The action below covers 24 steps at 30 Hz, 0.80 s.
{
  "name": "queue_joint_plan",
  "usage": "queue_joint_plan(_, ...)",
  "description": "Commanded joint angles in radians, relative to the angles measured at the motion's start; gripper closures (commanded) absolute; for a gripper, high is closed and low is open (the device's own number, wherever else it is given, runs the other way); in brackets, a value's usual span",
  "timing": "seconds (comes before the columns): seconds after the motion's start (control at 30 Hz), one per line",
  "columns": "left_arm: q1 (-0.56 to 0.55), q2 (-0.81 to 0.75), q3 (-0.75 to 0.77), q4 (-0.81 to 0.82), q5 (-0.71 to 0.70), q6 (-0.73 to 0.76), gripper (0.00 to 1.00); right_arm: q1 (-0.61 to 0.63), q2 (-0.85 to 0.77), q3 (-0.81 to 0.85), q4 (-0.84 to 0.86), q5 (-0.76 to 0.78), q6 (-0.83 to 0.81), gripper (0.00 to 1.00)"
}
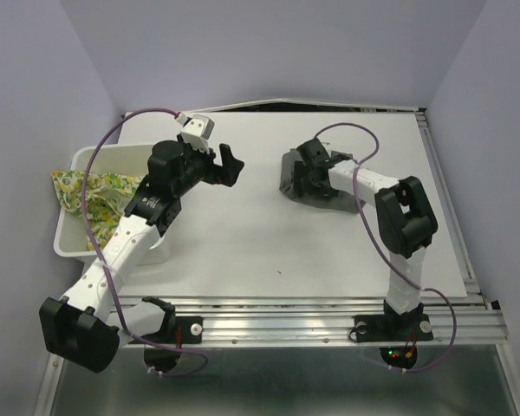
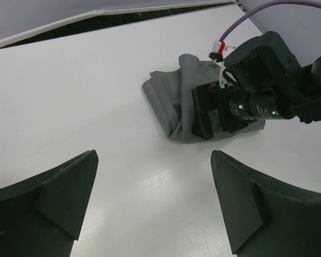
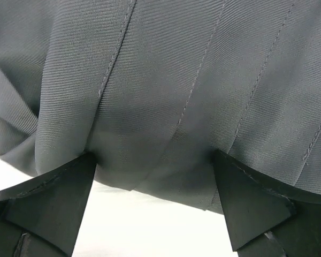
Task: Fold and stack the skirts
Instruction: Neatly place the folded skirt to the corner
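Observation:
The grey pleated skirt [image 1: 288,173] lies bunched on the white table, right of centre, and the left wrist view shows it [image 2: 168,99] from the side. My right gripper [image 1: 310,166] is down on it, jaws spread wide. Its fingertips [image 3: 84,163] touch the skirt's near hem [image 3: 176,80], and nothing is pinched. The lemon-print skirt [image 1: 91,186] hangs over the white basket [image 1: 69,238] at the left. My left gripper [image 1: 228,165] hovers open above bare table [image 2: 154,155], between the basket and the grey skirt, holding nothing.
The white board's far edge [image 1: 312,111] and the lilac walls close in the back and sides. A metal rail [image 1: 329,316] runs along the near edge by the arm bases. Purple cables loop over both arms.

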Motion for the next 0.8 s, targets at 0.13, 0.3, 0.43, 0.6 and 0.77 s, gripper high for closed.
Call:
queue_joint_plan(0.13, 0.002, -0.002, 0.019, -0.015, -0.028, 0.031, 0.01, -0.155, -0.002, -0.139, 0.119, -0.073, -0.302, 0.09)
queue_joint_plan(0.3, 0.002, -0.002, 0.009, -0.015, -0.008, 0.060, 0.01, -0.320, -0.023, -0.167, 0.158, -0.162, -0.575, 0.08)
queue_joint_plan(0.43, 0.002, 0.006, 0.015, -0.009, 0.032, 0.078, 0.01, -0.415, 0.016, -0.120, 0.152, -0.258, -0.739, 0.07)
queue_joint_plan(0.6, 0.002, 0.015, 0.033, -0.048, 0.093, 0.115, 0.01, -0.520, 0.088, -0.045, 0.146, -0.422, -0.937, 0.04)
queue_joint_plan(0.77, 0.002, 0.034, 0.058, -0.093, 0.100, 0.115, 0.01, -0.574, 0.205, 0.084, 0.140, -0.475, -1.000, 0.03)
